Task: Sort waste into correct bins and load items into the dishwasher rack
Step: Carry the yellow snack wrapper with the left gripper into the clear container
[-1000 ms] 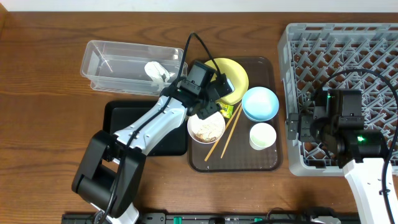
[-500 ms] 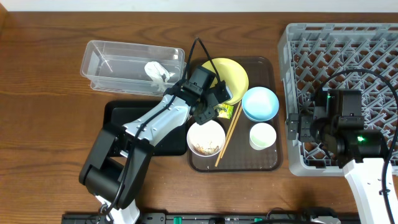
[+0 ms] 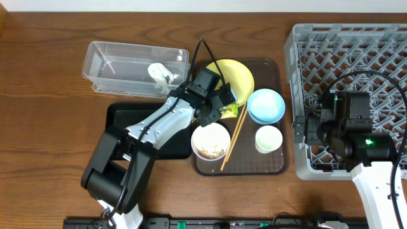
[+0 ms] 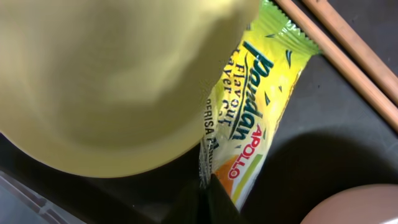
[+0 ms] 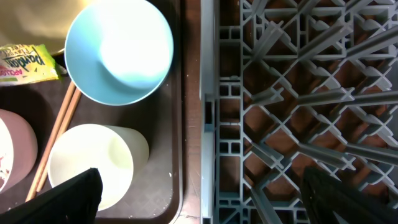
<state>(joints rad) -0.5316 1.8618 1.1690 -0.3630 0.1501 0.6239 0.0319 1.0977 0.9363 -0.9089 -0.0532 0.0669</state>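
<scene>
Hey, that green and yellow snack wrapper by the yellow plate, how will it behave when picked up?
Probably floppy and very light: the snack wrapper looks like thin, flat film with a crimped end. Its glossy surface may be slippery. One edge seems tucked under the rim of the yellow plate, so it might drag.

Left wrist view. The yellow plate (image 4: 106, 81) fills the upper left, out of focus, and its rim overlaps the left edge of the snack wrapper (image 4: 249, 118). The wrapper is green and yellow with an orange lower panel, and it lies slanted on the dark serving tray (image 4: 336, 143). Two wooden chopsticks (image 4: 348, 56) run side by side diagonally across the upper right, just beyond the wrapper's top seal. A curved pale bowl rim (image 4: 354, 208) enters at the lower right corner. The dark end effector (image 4: 205, 205) meets the wrapper's lower end at bottom centre, where its grip cannot be made out.
</scene>
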